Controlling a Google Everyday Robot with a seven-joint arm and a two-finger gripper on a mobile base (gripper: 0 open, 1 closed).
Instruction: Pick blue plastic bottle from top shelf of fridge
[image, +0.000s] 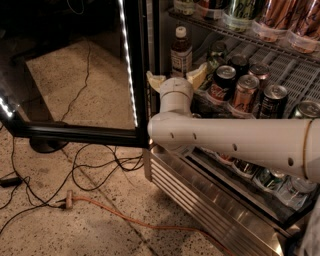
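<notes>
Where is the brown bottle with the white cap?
The bottle stands at the left end of the fridge shelf, left of the cans, just behind the open claw.

claw (176, 79) before bottle (181, 50), cans (245, 92) right (same shelf (300, 75))

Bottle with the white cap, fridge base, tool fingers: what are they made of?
Small white-capped bottle of dark liquid: probably clear glossy plastic; contents show through. Ribbed fridge base: brushed metal, likely stainless; streaky sheen. Tool, open in front of the bottle: pale yellow fingers, matte, perhaps rubbery plastic.
</notes>
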